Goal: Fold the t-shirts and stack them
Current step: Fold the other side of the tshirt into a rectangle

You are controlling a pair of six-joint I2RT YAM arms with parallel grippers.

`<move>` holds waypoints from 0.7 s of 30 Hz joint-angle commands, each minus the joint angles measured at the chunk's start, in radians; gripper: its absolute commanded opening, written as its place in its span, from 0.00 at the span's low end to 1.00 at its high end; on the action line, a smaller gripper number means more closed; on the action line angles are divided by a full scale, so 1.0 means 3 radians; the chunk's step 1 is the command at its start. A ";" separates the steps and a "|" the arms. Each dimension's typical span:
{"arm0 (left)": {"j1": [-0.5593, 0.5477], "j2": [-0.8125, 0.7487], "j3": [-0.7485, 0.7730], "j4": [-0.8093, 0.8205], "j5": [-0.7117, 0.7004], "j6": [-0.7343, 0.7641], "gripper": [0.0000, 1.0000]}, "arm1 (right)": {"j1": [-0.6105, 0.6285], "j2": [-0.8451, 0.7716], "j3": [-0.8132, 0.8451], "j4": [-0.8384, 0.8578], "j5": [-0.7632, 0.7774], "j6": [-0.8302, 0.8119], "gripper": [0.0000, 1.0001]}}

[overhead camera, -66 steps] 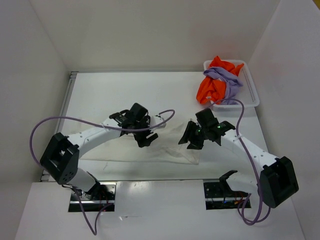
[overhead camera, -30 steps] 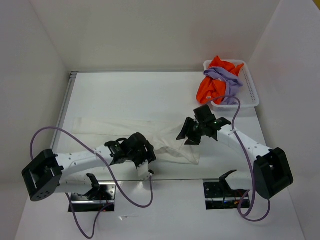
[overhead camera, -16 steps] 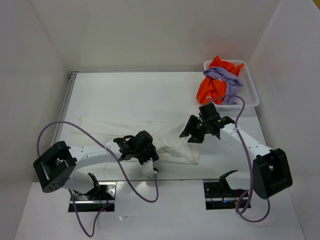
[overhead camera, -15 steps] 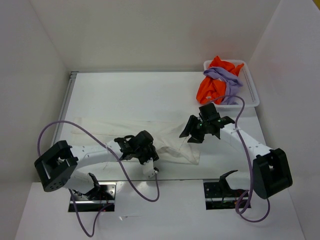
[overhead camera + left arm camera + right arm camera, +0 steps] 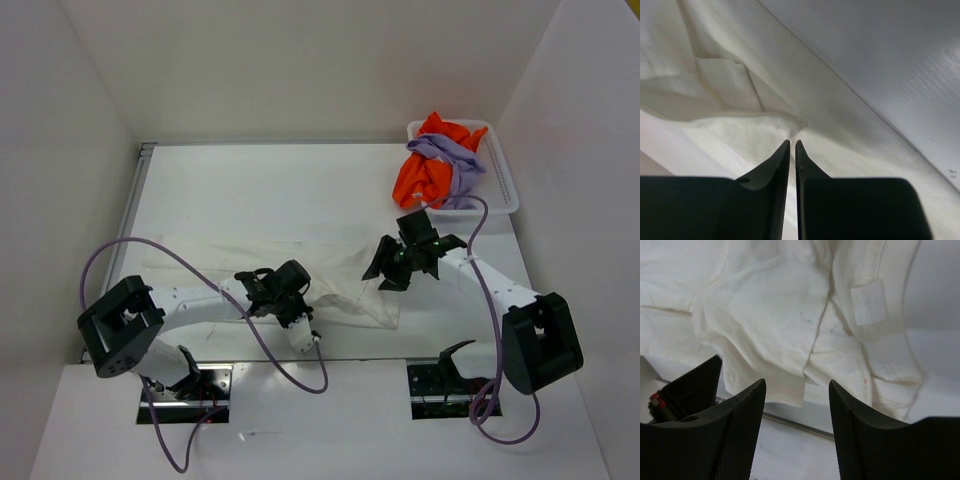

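Observation:
The white t-shirt [image 5: 340, 275] lies spread out and wrinkled across the near half of the table. My left gripper [image 5: 297, 318] is down at the shirt's near edge. In the left wrist view its jaws [image 5: 792, 142] are drawn almost together, pinching a folded corner of the white t-shirt [image 5: 730, 85]. My right gripper [image 5: 385, 275] hovers open over the shirt's right part. Its fingers [image 5: 796, 385] straddle a loose hem of the white cloth [image 5: 775, 315] without touching it. The orange t-shirt [image 5: 420, 180] and the lavender t-shirt [image 5: 450, 155] lie bunched in the basket.
The white mesh basket [image 5: 503, 190] stands at the far right of the table. White walls close in the left, back and right sides. A seam along the table's near edge [image 5: 850, 90] runs just past the shirt's hem. Purple cables loop beside both arms.
My left gripper's jaws have closed in on the white shirt's near edge, and the left arm has shifted slightly toward the table's near edge. The right gripper has barely moved and stays open.

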 commanded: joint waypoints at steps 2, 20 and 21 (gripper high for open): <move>-0.0008 -0.0226 0.0065 -0.0186 0.0011 -0.0076 0.12 | -0.0016 0.0198 0.0368 0.0079 0.0537 0.0027 0.59; -0.0008 0.0049 0.0085 0.0140 -0.0019 -0.0286 0.71 | -0.0016 0.1262 0.1177 0.0150 0.1066 -0.0469 0.73; -0.0008 0.0080 0.0085 0.0252 -0.0050 -0.0331 0.71 | 0.0015 0.1262 0.1177 0.0232 0.1020 -0.0504 0.73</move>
